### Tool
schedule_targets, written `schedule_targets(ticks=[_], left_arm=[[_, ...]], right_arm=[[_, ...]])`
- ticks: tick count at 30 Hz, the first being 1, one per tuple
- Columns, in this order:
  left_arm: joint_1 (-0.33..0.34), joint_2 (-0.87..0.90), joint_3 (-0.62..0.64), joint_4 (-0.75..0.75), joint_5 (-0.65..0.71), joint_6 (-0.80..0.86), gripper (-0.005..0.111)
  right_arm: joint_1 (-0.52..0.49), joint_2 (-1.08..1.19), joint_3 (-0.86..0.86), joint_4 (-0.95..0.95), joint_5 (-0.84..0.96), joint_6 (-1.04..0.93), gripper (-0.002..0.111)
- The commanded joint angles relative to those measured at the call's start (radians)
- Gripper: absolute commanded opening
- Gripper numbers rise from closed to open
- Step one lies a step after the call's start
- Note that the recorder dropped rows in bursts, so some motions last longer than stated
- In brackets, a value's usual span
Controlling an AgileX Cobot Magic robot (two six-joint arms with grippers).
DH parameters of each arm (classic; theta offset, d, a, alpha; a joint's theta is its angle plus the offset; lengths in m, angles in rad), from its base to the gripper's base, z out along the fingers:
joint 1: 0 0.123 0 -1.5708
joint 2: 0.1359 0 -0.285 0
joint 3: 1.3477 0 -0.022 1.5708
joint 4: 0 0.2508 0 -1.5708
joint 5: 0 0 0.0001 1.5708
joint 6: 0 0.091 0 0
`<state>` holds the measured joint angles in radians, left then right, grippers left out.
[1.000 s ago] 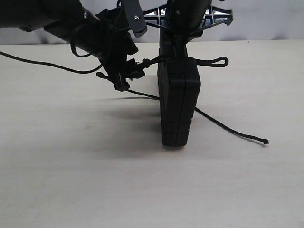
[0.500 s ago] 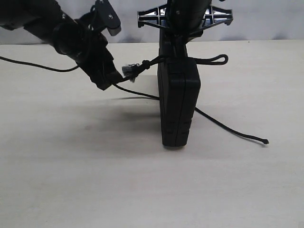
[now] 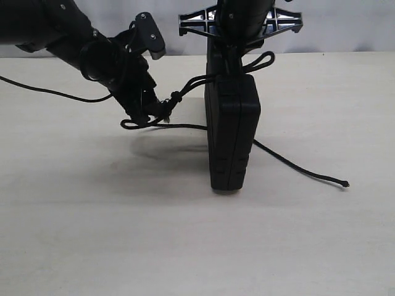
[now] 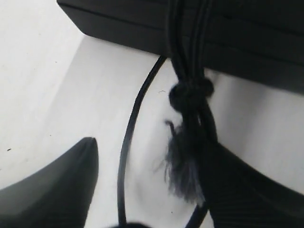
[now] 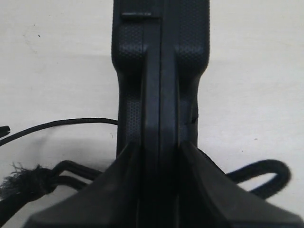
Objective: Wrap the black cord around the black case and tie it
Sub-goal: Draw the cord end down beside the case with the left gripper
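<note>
Exterior view: the top of the upright black case [image 3: 233, 132] is hidden behind the right arm [image 3: 242, 18], and the black cord [image 3: 290, 161] is lost from sight behind the case. The left arm [image 3: 55, 31] is cut off at the upper left edge.

Left wrist view (very close, soft focus): the left gripper [image 4: 152, 152] shows only as two dark blurred fingers, cropped below. The case runs off the top.

Right wrist view: the right gripper [image 5: 159, 149] is cropped at the bottom, its fingers covering part of the case.

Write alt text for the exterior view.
A black case stands on edge on a table, gripped at its top by the right hand. A black cord loops around its upper part; the left hand is at the cord's frayed knot, and a loose end trails over the table.
</note>
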<state>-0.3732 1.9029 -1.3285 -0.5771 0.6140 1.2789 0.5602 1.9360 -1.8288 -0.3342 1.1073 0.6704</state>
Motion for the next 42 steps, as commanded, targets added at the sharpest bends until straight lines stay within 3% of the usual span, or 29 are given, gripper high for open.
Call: schedule_targets(ticks=[1, 3, 8, 12, 15, 26, 29, 34, 42], left_arm=[[0.000, -0.049, -0.001, 0.027, 0.005, 0.008, 0.058], [0.000, -0.075, -0.001, 0.035, 0.009, 0.010, 0.058], [0.009, -0.079, 0.001, 0.132, 0.233, -0.018, 0.058], [0.028, -0.071, 0.001, -0.017, 0.305, -0.005, 0.058], [0.024, -0.021, 0.001, -0.103, 0.376, 0.108, 0.058], [0.024, 0.060, 0.001, -0.150, 0.183, 0.149, 0.058], [0.024, 0.060, 0.001, -0.234, 0.220, 0.197, 0.047], [0.024, 0.060, -0.001, -0.408, 0.217, 0.262, 0.000], [0.024, 0.038, -0.001, -0.454, 0.161, 0.359, 0.000]], right_arm=[[-0.002, -0.010, -0.008, -0.012, -0.012, -0.003, 0.004], [-0.002, -0.010, -0.008, -0.012, -0.012, -0.003, 0.004], [-0.002, -0.010, -0.008, -0.012, -0.012, -0.003, 0.004], [-0.002, -0.010, -0.008, -0.012, -0.012, -0.003, 0.004], [-0.002, -0.010, -0.008, -0.012, -0.012, -0.003, 0.004], [-0.002, -0.010, -0.008, -0.012, -0.012, -0.003, 0.004], [-0.002, -0.010, -0.008, -0.012, -0.012, -0.003, 0.004], [-0.002, -0.010, -0.008, -0.012, -0.012, -0.003, 0.004], [-0.002, -0.010, -0.008, -0.012, -0.012, -0.003, 0.004]])
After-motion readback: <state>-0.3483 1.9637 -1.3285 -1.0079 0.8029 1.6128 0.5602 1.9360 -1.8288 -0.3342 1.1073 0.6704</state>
